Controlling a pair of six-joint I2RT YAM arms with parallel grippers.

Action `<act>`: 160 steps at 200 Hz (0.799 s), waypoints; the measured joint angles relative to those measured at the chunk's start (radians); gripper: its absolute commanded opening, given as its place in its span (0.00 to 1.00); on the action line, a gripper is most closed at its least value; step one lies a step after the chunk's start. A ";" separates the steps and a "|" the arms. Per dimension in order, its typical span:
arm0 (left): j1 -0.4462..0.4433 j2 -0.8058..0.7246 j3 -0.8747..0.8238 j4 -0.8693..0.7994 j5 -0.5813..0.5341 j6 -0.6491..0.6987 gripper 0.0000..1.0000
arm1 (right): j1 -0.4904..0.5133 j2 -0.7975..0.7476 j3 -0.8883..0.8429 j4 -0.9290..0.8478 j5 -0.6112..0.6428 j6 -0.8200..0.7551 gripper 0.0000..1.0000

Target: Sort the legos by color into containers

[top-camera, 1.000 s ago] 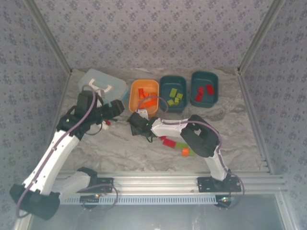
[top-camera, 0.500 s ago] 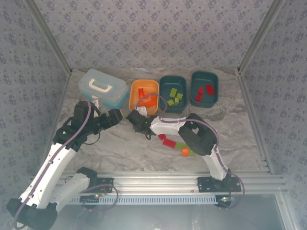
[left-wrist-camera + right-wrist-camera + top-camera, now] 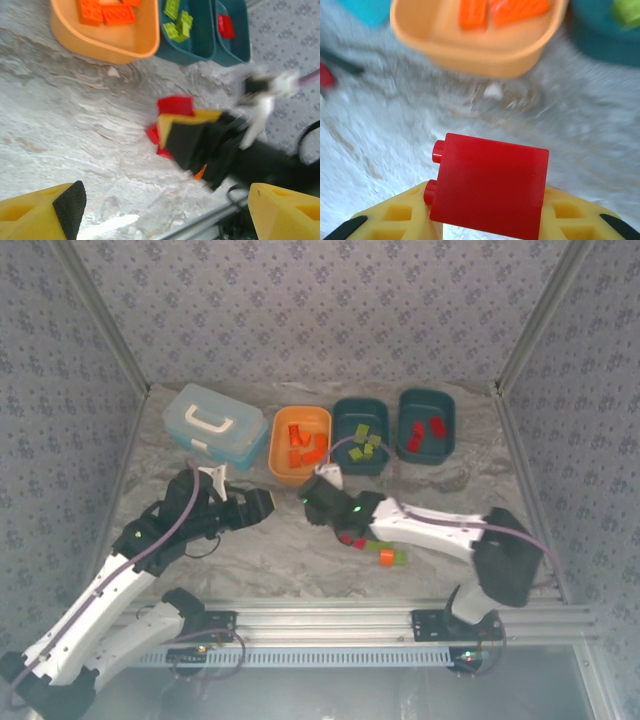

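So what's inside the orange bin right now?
The orange bin holds several orange bricks lying loose on its floor; nothing green shows among them. Its near right corner is partly covered by the right arm in the top view, so anything there is hidden.

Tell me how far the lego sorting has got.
Done: orange bricks lie in the orange bin, green bricks in the middle teal bin, red bricks in the right teal bin. In hand: the right gripper is shut on a red brick. Remaining: a few loose bricks, red, green and orange, on the table. The left gripper is open.
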 measured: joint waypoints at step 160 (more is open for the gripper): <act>-0.268 0.566 0.128 0.340 -0.084 -0.037 0.85 | -0.924 0.669 0.783 -0.140 -0.274 -0.198 0.39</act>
